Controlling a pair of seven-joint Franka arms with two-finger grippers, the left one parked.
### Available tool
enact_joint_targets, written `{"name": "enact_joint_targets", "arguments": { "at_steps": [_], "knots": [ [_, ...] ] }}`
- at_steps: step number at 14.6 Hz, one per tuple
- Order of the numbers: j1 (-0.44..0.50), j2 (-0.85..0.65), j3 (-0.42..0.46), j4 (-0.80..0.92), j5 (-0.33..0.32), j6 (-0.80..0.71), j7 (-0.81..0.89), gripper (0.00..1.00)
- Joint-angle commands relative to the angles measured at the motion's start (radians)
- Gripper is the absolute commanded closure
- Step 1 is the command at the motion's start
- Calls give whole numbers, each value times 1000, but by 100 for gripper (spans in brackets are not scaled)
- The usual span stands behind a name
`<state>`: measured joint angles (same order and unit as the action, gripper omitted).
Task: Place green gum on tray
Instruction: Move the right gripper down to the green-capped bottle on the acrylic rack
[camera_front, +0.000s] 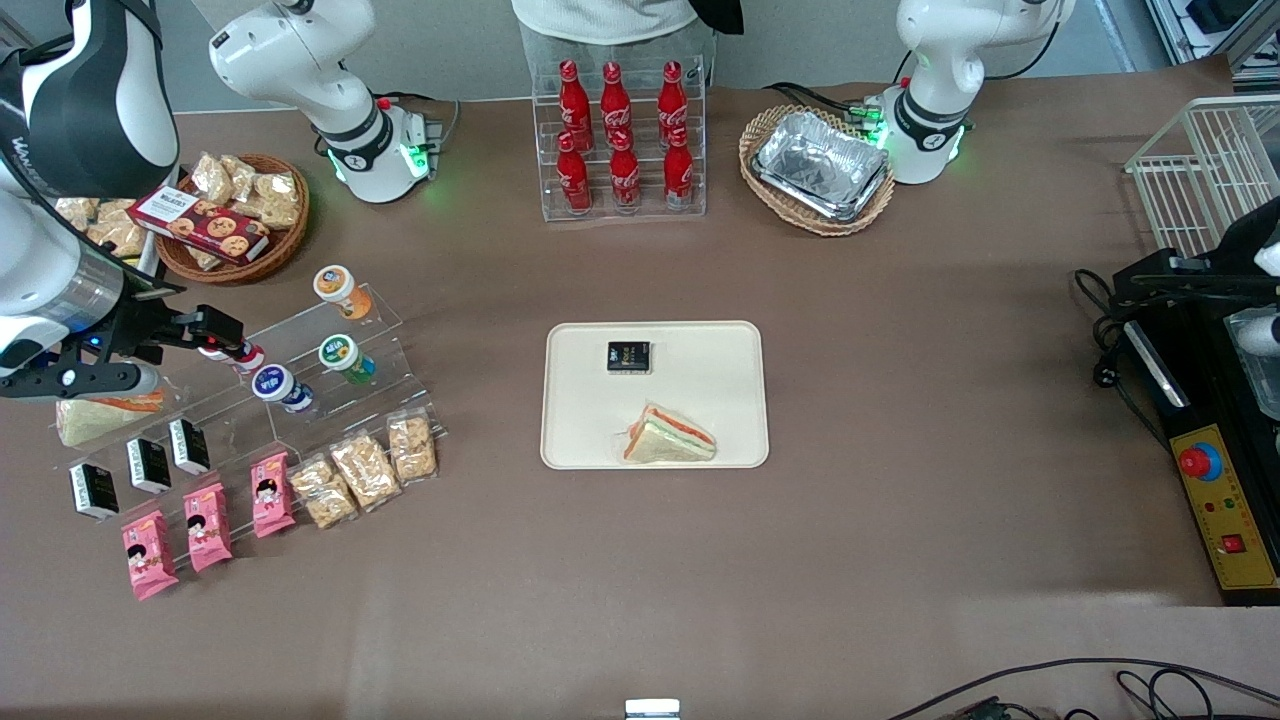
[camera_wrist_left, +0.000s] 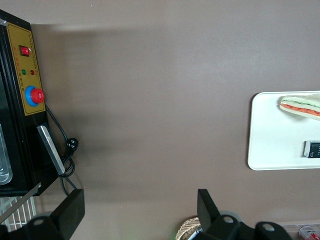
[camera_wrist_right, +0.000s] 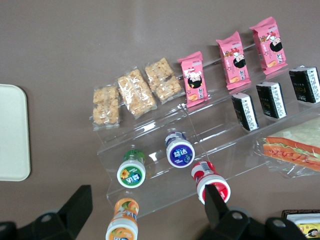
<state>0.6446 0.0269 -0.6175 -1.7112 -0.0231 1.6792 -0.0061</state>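
The tool (camera_front: 225, 340) hangs released above the red bottle (camera_wrist_right: 212, 182), seemingly clear of the green gum (camera_wrist_right: 131, 170).

Brown table (camera_front: 900, 400): cream tray (camera_front: 740, 345) mid-table, clear stepped rack (camera_front: 300, 400) toward working arm's end, cola stand (camera_front: 620, 205).

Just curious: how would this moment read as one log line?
hand: open, above gum rack | small green gum bottle: on rack | cream rectangular plastic tray: without gum

Robotics lab staged as a shop counter: brown-covered table (camera_front: 900, 400), acrylic snack shelves (camera_front: 300, 400), cola bottle rack (camera_front: 620, 140), emergency-stop box (camera_front: 1225, 515); gripper (camera_front: 215, 335) above the shelves.
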Motion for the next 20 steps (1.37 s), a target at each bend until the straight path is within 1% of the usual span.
{"name": "enact_joint_targets", "arguments": {
  "at_steps": [1, 3, 4, 5, 9, 11, 14, 16, 17, 19, 20],
  "knots": [
    [10, 1, 5, 18, -5, -13, 5, 0],
    [10, 2, 5, 18, 2, -10, 3, 0],
    [6, 1, 5, 12, 20, -7, 2, 0],
    [9, 1, 2, 9, 52, -7, 0, 0],
    [13, -33, 5, -11, 58, -19, -5, 0],
    [46, -76, 5, -54, 57, -16, 5, 0],
    [49, -131, 15, -103, 54, -18, 8, 0],
    [46, -182, 44, -166, 42, -9, 38, 0],
    [46, -221, 59, -215, 22, 5, 70, 0],
    [46, -294, 91, -295, -52, 43, 98, 0],
    [38, -312, 90, -321, -55, 56, 98, 0]
  ]
}}
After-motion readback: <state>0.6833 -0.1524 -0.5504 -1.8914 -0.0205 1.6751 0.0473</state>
